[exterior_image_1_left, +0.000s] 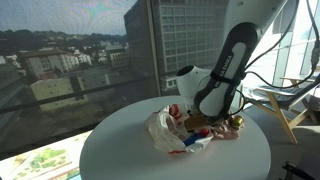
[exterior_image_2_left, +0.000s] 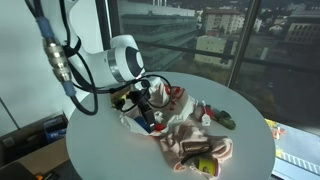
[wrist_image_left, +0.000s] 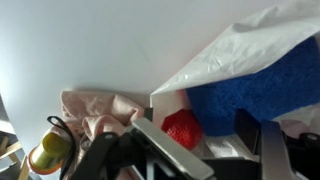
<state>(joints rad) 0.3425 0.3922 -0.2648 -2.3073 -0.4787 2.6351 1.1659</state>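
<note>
gripper fingers are spread wide with nothing held, so imo 1 could snag the plastic bag and drag it.

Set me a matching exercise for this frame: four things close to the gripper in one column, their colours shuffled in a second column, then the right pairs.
Things:
1. plastic bag
2. textured pad inside the bag
3. small round item beside the pad
4. crumpled cloth

Colours:
A. pink
B. white
C. red
D. blue

Pairs: 1-B, 2-D, 3-C, 4-A.
</note>
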